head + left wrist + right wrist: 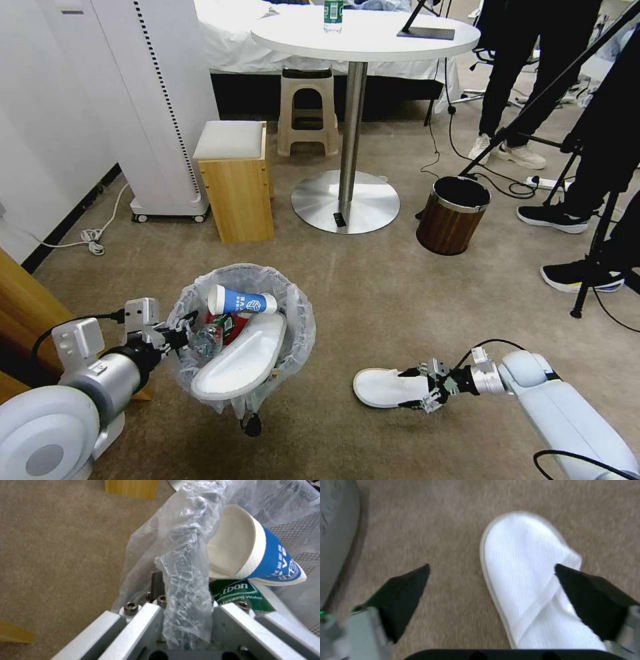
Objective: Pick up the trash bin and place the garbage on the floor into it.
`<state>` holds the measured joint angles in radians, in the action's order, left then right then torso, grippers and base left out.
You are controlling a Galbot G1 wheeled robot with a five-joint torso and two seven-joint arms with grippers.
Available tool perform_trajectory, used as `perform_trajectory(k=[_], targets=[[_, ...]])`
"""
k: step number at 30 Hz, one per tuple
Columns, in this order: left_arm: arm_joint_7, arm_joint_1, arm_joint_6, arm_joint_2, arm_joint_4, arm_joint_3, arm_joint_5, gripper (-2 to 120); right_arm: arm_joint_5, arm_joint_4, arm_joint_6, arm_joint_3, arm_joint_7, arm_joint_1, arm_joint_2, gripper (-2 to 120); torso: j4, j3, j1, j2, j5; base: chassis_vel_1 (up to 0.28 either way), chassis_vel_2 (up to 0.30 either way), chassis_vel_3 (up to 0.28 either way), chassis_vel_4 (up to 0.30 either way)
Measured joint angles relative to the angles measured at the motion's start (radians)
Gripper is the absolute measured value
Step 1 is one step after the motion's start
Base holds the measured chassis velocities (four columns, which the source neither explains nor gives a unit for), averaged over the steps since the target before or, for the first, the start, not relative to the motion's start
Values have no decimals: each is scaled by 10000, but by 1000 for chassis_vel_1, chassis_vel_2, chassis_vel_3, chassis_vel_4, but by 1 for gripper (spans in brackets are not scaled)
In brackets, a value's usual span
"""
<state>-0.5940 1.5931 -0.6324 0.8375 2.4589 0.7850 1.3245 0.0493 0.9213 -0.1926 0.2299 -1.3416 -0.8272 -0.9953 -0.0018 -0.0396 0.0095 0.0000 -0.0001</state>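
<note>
Head view: our left gripper [181, 335] pinches the trash bin [293, 313] rim; our right gripper [491, 585] spreads wide over the slipper [526, 580].

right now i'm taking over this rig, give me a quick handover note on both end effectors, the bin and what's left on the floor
Left end effector: shut on the bin rim and its bag, holding the bin at the robot's left.
Right end effector: open, low over the carpet, fingers astride the toe end of the white slipper, not yet closed on it.
Done: in the bin are the other slipper, a blue cup, a bottle and some red litter.
Left: grip the slipper on the floor and drop it in the bin.
</note>
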Motion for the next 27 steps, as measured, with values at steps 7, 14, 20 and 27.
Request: perform_trajectory(k=[7,14,20,27], targets=[[21,10,4,5,-12,2,-19,0,-282,-99,-11,160,263,12,-18,100,0,0,0,0,1,0,0,0,0],[56,6,12,39,-15,-18,-87,0,-153,-127,-86,161,1064,-23,49,100,-1,0,0,0,1,0,0,0,0],[78,36,16,15,-2,11,-96,0,-117,-179,-141,127,1574,-41,28,100,0,0,0,0,1,0,0,0,0],[88,41,19,5,12,29,-98,0,0,-264,-151,-38,1989,-66,-47,100,0,0,0,0,0,0,0,0,0]])
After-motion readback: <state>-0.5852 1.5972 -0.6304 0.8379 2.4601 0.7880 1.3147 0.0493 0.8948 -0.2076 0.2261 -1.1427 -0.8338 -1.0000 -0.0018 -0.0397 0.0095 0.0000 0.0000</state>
